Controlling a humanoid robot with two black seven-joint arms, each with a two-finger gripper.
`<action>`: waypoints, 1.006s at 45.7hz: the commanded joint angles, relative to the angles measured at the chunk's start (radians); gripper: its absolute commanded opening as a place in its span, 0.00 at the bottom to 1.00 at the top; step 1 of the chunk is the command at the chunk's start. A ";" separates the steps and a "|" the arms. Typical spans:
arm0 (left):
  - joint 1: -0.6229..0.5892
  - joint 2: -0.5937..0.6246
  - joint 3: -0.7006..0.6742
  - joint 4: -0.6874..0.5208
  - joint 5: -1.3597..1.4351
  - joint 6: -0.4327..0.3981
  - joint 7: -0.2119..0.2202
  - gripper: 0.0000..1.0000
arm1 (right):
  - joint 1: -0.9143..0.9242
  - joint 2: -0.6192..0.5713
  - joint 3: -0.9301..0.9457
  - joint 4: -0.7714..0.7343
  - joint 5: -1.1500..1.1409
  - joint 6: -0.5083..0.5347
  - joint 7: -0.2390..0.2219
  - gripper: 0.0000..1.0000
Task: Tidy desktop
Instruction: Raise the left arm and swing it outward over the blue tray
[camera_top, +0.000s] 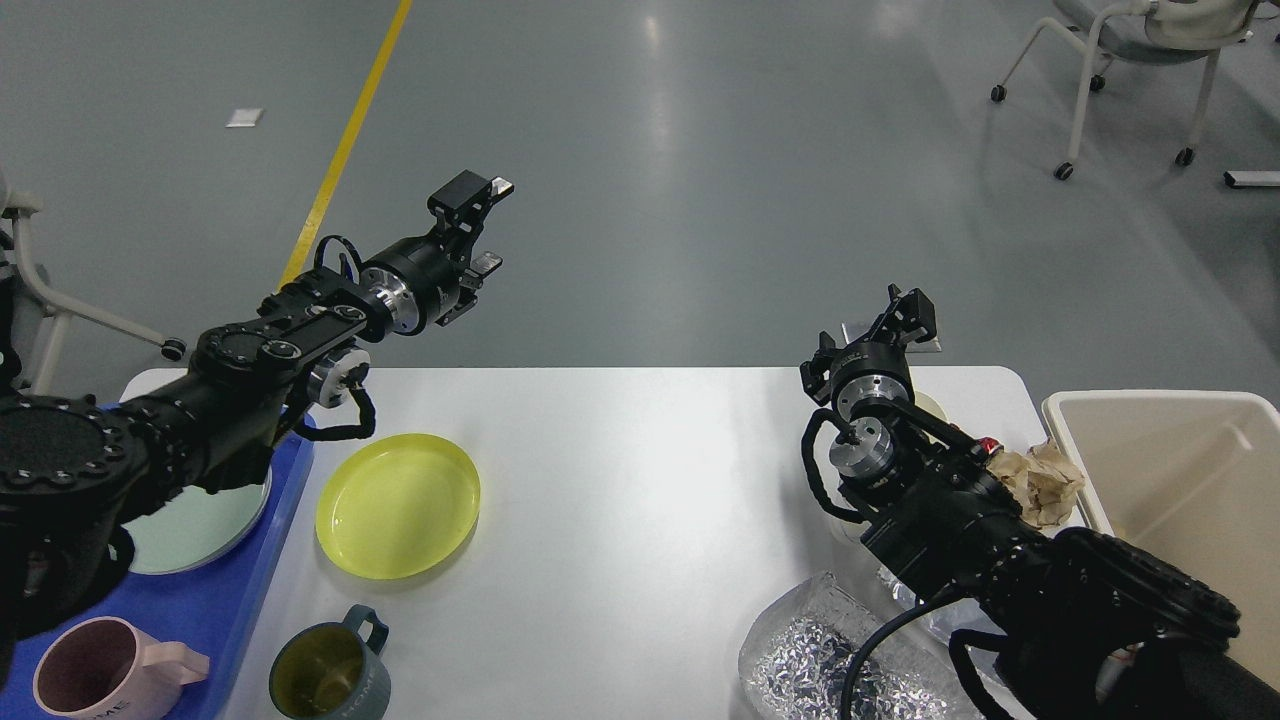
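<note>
Head view: at the desk's left edge a blue tray (205, 600) carries a pale green plate (195, 525) and a pink mug (105, 680). The left gripper (482, 225) hangs raised beyond the far edge, over the floor, its fingers parted and holding nothing. On the desktop (630, 500), which fills the lower middle of the view, a yellow plate (398, 505) lies near the left edge with a grey-blue mug (330, 675) at the near edge. A crinkled foil bag (810, 660) sits toward the near right corner. The right gripper (895, 315) hovers at the far right edge; I cannot tell how far it is open. Crumpled brown paper (1040, 485) lies beside a beige bin (1190, 490) past the right edge
</note>
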 joint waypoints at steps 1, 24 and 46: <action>-0.135 0.093 0.205 -0.217 0.009 -0.001 0.002 1.00 | 0.000 0.000 0.000 0.000 0.000 0.000 0.000 1.00; -0.249 0.162 0.477 -0.398 0.040 -0.036 -0.018 1.00 | 0.000 0.000 0.000 0.000 0.000 0.000 0.000 1.00; -0.663 0.135 0.832 -0.682 0.053 -0.211 -0.020 1.00 | 0.000 0.000 0.000 0.000 0.000 0.000 0.000 1.00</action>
